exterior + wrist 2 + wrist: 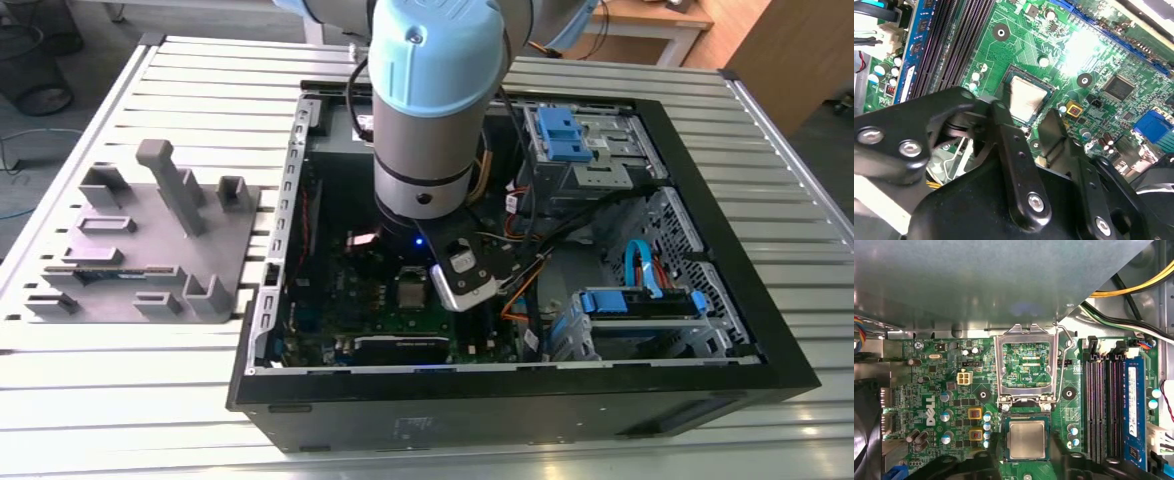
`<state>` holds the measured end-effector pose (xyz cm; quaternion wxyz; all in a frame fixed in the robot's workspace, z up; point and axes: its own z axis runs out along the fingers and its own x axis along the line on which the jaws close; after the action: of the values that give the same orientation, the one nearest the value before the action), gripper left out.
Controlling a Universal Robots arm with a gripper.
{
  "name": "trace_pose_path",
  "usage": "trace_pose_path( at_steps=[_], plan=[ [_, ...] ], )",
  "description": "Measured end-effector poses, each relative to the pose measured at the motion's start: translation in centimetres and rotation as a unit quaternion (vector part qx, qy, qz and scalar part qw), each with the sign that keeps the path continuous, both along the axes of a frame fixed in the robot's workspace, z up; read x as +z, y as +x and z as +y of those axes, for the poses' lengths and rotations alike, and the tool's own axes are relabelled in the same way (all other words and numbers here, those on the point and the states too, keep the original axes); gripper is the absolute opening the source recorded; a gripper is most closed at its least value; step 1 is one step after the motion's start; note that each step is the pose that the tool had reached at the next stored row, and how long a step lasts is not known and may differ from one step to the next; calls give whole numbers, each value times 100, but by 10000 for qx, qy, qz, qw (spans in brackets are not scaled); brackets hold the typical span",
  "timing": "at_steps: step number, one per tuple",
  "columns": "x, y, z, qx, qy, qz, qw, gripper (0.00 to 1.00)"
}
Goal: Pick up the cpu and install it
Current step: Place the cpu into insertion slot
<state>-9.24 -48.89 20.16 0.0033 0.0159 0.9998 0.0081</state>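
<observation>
One table (pixel 120 400) of pale metal slats stands on a grey floor, with light wooden furniture (pixel 667 25) behind it in the exterior view. On the table lies one open black computer case (pixel 534 410). Toward the exterior view's left of it sits one grey moulded fixture (pixel 147 240) with upright posts. One arm (pixel 434 90), pale blue and silver, reaches straight down into the case. One green motherboard (pixel 929 390) covers the case floor beneath it. Across the board run four long black memory slots (pixel 1099 410), side by side, with one blue memory module (pixel 1132 410) just beside them. One metal retaining frame (pixel 1026 365) is swung open and lies back against the board, touching the edge of the one dark socket (pixel 1026 415). Two small yellow square parts (pixel 974 413) sit near the socket, one beside the other. The single cpu (pixel 1027 440) lies flat inside the socket, silvery top facing up, and it shows the same way in the second wrist view (pixel 1026 100). Its edges run parallel to the socket's sides and to the memory slots. It looks nearly square, so no long axis can be told. The gripper (pixel 1025 114) hangs just over it, its two black fingers (pixel 1004 135) spread wider than the chip, one on each side, holding nothing.
</observation>
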Motion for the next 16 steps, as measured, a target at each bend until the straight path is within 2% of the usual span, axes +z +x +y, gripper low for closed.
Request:
trace_pose_path(
  at_steps=[1,2,4,5,7,8,10,16],
  plan=[
    [1,0,0,0,0,0,10000,47],
    [1,0,0,0,1,0,10000,47],
    [3,0,0,0,0,0,10000,35],
    [3,0,0,0,1,0,10000,35],
    [5,0,0,0,0,0,10000,24],
    [6,0,0,0,0,0,10000,24],
    [7,0,0,0,0,0,10000,12],
    [24,0,0,0,0,0,10000,11]
  ],
)
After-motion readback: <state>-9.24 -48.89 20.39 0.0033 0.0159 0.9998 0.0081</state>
